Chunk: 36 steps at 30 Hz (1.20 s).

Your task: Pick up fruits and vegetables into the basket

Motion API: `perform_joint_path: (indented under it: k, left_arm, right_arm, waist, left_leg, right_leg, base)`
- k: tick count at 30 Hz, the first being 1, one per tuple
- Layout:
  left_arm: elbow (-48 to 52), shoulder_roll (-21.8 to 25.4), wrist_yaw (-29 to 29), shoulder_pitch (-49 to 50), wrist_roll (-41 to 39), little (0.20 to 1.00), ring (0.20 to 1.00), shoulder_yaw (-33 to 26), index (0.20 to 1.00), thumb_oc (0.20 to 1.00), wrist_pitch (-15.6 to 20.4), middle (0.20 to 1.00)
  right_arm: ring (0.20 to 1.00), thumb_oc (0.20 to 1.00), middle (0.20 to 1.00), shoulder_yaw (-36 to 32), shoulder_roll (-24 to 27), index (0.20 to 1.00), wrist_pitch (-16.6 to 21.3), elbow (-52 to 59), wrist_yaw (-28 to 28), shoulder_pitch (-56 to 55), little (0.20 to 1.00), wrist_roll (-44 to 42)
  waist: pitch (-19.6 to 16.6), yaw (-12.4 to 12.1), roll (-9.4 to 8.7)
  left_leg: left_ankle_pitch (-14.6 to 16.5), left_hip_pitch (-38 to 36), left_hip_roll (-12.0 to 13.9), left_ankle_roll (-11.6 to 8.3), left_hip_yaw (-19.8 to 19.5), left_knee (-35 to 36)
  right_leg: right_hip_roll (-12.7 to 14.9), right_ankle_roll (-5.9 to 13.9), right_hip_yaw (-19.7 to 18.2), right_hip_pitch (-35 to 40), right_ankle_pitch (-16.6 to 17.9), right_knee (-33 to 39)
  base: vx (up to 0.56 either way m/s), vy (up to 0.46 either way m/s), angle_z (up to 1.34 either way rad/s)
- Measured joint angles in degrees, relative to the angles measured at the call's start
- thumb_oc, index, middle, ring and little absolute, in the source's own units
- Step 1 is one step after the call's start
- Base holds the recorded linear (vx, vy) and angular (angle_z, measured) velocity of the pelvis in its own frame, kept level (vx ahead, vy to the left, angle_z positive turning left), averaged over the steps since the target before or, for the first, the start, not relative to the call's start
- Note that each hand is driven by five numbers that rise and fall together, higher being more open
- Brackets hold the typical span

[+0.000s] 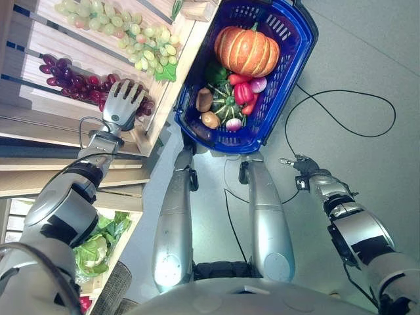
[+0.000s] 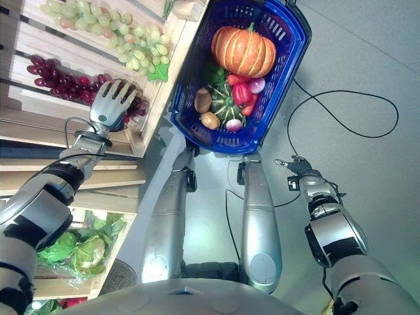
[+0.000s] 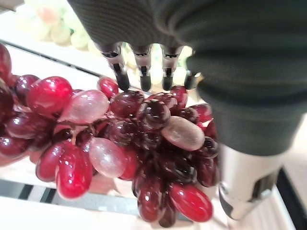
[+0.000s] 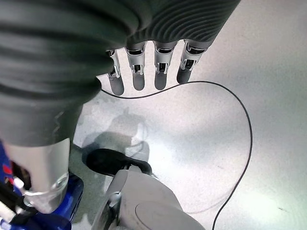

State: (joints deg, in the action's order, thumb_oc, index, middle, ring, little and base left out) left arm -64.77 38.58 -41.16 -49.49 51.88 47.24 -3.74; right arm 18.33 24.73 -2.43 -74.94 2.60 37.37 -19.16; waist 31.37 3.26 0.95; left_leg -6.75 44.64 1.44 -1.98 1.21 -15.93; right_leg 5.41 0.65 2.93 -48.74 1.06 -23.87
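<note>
Reaching over the wooden shelf (image 1: 39,125), my left hand (image 1: 123,102) hovers with its fingers spread straight above the red grapes (image 1: 75,84), which lie on the shelf beside the blue basket (image 1: 289,62). Green grapes (image 1: 125,29) sit on the same level, further from me than the red bunch. Inside the basket I see a pumpkin (image 1: 246,49) at the far end, with a red pepper (image 1: 243,92) and smaller vegetables piled nearer me.

From the right eye the picture agrees: my right hand (image 2: 293,164) hangs over the floor, well apart from the basket and on the opposite side from the shelf, and I cannot tell its fingers from here.

Through the left wrist, the fingertips (image 3: 144,84) stand straight just above the red bunch, perhaps grazing the top berries, closing on nothing. I judge the bunch soft, lumpy and smooth-skinned; single grapes could roll under the fingers or pop off. I would cup the thick middle from above with thumb beneath, rather than pinch one berry.

Through the right wrist, the fingers (image 4: 162,72) hang relaxed and hold nothing.
</note>
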Motion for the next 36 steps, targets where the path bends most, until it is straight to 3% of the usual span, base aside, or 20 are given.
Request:
perform_joint_path:
  k: [11,12,13,14,15,25,36]
  left_arm:
    - [-3.9,-1.2,-1.4,-1.9,3.8,1.000,1.000,-0.8,1.000,1.000,-4.0,1.000]
    - [-4.4,-1.3,-1.3,-2.3,4.5,0.887,0.887,-0.8,0.887,0.887,-4.4,0.887]
    - [-4.4,-1.4,-1.4,-2.4,4.5,0.642,0.642,-0.8,0.642,0.642,-4.9,0.642]
    - [-4.5,-1.4,-1.5,-2.7,4.5,0.507,0.507,-0.8,0.507,0.507,-5.0,0.507]
    - [-4.5,-1.5,-1.4,-2.8,4.5,0.200,0.200,-0.8,0.200,0.200,-5.0,0.200]
    - [-5.9,-1.9,0.7,-4.3,5.0,0.200,0.200,-0.9,0.200,0.200,-9.5,0.200]
    - [-5.9,-1.9,2.1,-4.9,5.0,0.200,0.200,-0.9,0.200,0.200,-9.6,0.200]
  right_arm:
    - [1.000,1.000,1.000,0.8,1.4,1.000,-0.1,0.8,0.0,1.8,1.000,-0.1]
    - [1.000,1.000,1.000,1.2,1.4,1.000,-0.1,0.9,0.0,1.8,1.000,-0.2]
    - [1.000,1.000,1.000,1.5,1.4,1.000,-0.1,1.0,0.0,1.8,1.000,-0.2]
    - [1.000,1.000,1.000,1.7,1.4,1.000,-0.1,1.0,0.0,1.9,1.000,-0.2]
    - [1.000,1.000,1.000,1.7,1.4,1.000,-0.1,1.0,0.0,1.9,1.000,-0.2]
    - [1.000,1.000,1.000,2.1,1.5,1.000,0.0,1.0,0.0,3.7,1.000,-1.3]
    - [1.000,1.000,1.000,2.8,1.9,1.000,-0.1,1.0,0.0,4.0,1.000,-2.2]
  waist:
    - [0.1,0.4,-0.32]
    - [0.1,0.5,-0.32]
    - [0.1,0.5,-0.34]
    - [0.1,0.6,-0.36]
    - [0.1,0.8,-0.37]
    - [0.1,1.0,-0.39]
    - [0.1,1.2,-0.40]
  left_leg:
    - [0.2,2.5,0.4,-0.26,0.2,-0.9]
    - [0.2,2.6,0.4,-0.21,0.2,-0.9]
    - [0.2,2.7,0.4,-0.14,0.2,-0.9]
    - [0.1,3.0,0.4,0.04,0.2,-0.9]
    - [0.1,3.1,0.4,0.05,0.2,-1.0]
    - [0.5,3.4,0.5,0.03,0.1,-1.7]
    - [0.7,3.9,0.4,-0.17,0.1,-1.8]
  right_leg:
    - [-0.4,-0.01,-0.3,-2.4,0.0,-0.3]
    - [-0.4,0.00,-0.2,-2.4,0.0,-0.3]
    - [-0.4,0.03,-0.2,-2.5,0.0,-0.2]
    - [-0.4,0.20,-0.2,-2.7,0.2,-0.2]
    - [-0.4,0.21,-0.2,-2.9,0.2,-0.2]
    - [-0.4,-0.01,-0.2,-3.0,0.0,-0.5]
    - [-0.4,-0.01,-0.2,-3.5,0.0,-0.7]
  base:
    - [0.00,0.010,-0.02]
    - [0.00,0.000,0.00]
    - [0.00,0.000,0.00]
    - [0.00,0.000,0.00]
    - [0.00,0.000,0.00]
    - [0.00,0.000,0.00]
    - [0.00,0.000,0.00]
